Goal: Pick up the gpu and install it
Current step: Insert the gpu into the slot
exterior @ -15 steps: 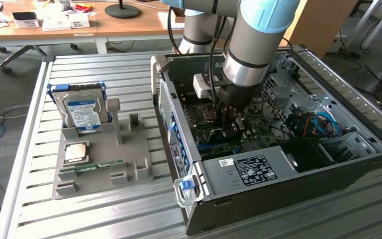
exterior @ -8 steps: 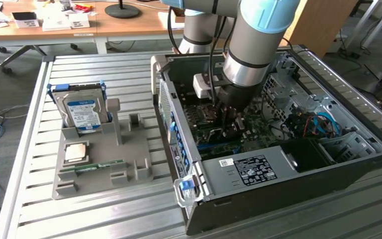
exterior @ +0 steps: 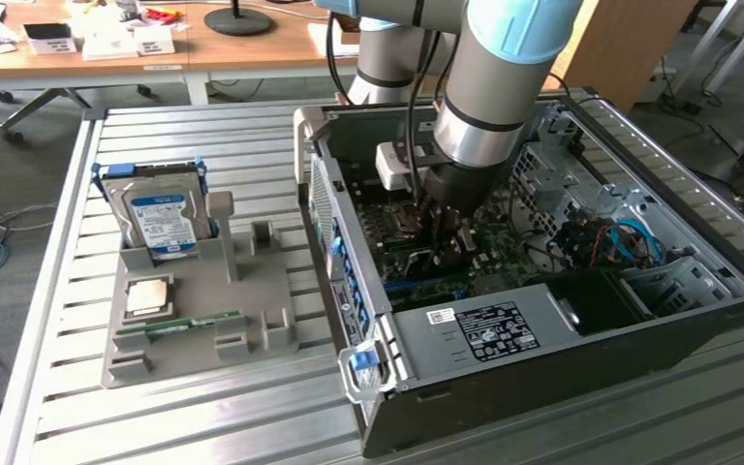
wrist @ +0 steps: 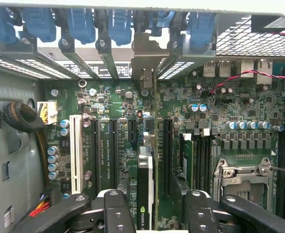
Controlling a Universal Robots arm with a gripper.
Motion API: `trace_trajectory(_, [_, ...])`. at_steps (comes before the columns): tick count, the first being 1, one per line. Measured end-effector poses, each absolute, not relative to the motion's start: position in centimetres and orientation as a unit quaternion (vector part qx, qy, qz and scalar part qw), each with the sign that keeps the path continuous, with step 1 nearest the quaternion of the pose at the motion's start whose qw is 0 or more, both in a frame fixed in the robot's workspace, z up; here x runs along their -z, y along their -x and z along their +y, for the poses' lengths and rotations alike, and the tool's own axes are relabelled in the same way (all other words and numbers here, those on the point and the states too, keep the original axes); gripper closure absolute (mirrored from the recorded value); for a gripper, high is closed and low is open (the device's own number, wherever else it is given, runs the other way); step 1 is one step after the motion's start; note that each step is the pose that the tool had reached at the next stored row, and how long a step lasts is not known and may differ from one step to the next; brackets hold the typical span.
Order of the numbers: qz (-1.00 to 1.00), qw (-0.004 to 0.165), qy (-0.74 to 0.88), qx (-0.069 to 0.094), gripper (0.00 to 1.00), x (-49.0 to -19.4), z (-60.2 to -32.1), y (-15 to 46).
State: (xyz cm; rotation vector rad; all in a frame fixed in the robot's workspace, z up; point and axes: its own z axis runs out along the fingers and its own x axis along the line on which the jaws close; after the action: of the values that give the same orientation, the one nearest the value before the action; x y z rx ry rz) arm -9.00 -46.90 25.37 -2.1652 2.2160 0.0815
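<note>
The gpu [wrist: 145, 179] stands on edge on the green motherboard [wrist: 108, 102], seen edge-on as a narrow black and green strip. Its silver end bracket [wrist: 144, 60] sits against the case's rear slot openings. My gripper [wrist: 153, 191] straddles the card from above. The dark fingers [wrist: 117, 213] flank it, with a small gap on one side and a wider one on the other, so the gripper looks open. In the exterior view my gripper [exterior: 448, 237] reaches down deep inside the open computer case [exterior: 541, 329].
Blue slot latches [wrist: 79, 24] line the case's rear edge. An empty processor socket [wrist: 242, 177] and a white slot [wrist: 75, 153] lie beside the card. At the exterior view's left, a grey holder [exterior: 204, 320] carries a hard drive [exterior: 166, 218], a processor chip [exterior: 148, 295] and a memory stick [exterior: 198, 323].
</note>
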Motion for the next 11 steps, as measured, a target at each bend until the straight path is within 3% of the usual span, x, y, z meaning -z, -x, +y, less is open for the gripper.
trace_trajectory(6, [0.715, 0.021, 0.698, -0.026, 0.54, -25.37, -46.90, 9.00])
trace_trajectory(11, [0.715, 0.021, 0.698, -0.026, 0.73, -25.37, -46.90, 9.00])
